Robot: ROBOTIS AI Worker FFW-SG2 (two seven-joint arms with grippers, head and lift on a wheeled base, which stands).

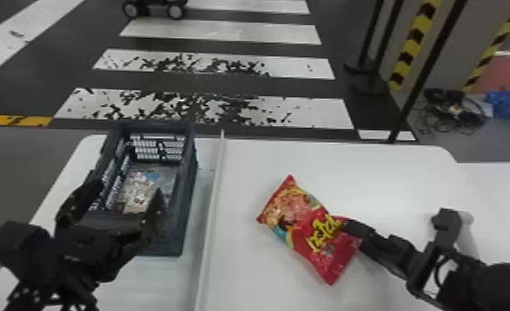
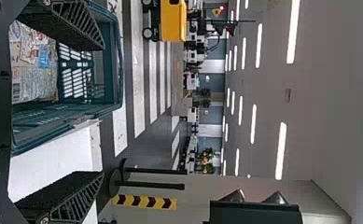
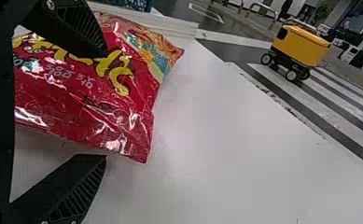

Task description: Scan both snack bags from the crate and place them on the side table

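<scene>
And here's the red bag [image 1: 310, 231], lying flat and slanted on the white table [image 1: 370, 173], right of the raised strip [image 1: 210, 206]. The right gripper [image 3: 104, 105] is at its edge, fingers spread wide: one overlaps the bag, the other stands close by over bare table. No grip on it, then! Across the strip sits the crate [image 1: 188, 198], the other bag [image 1: 138, 186] lying inside near its floor. Above it hangs the left gripper [image 1: 124, 187], open and empty, one finger crossing the crate's left wall in the head view.

So what could spoil it? Start on the right: close now and that overlapping finger could drag the red bag or crumple its edge, since the other finger has only the bag's edge beside it. If this is the pull-away after a release, a sideways exit might catch the wrapper and spin the bag. Over on the left, a straight drop looks risky — spread fingers could strike the crate's rim before reaching the low-lying bag. Pinch too shallow and the slick film may slip out; press too hard and the crate may shift. And the scan — I can't tell whether the red bag has had one, so a missed read would be easy to overlook.
</scene>
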